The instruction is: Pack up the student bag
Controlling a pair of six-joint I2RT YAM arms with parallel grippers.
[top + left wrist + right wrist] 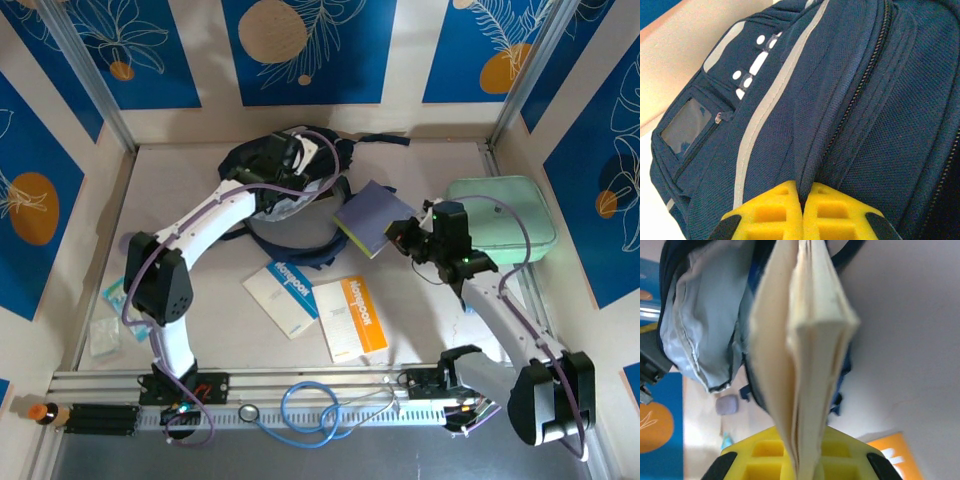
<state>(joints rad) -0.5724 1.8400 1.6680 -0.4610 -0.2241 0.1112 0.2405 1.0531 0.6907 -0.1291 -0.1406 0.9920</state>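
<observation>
Pinching a fold of the student bag beside its zipper, my left gripper is clenched on the fabric. The one bag lies at the far middle of the table. My right gripper grasps one purple notebook by its cream pages, just right of the bag. Two more lie flat nearer me, a blue notebook and an orange notebook. One mint-green case sits at the right.

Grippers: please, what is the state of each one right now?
Left gripper: closed on the student bag fabric.
Right gripper: closed, holding the purple notebook.
</observation>
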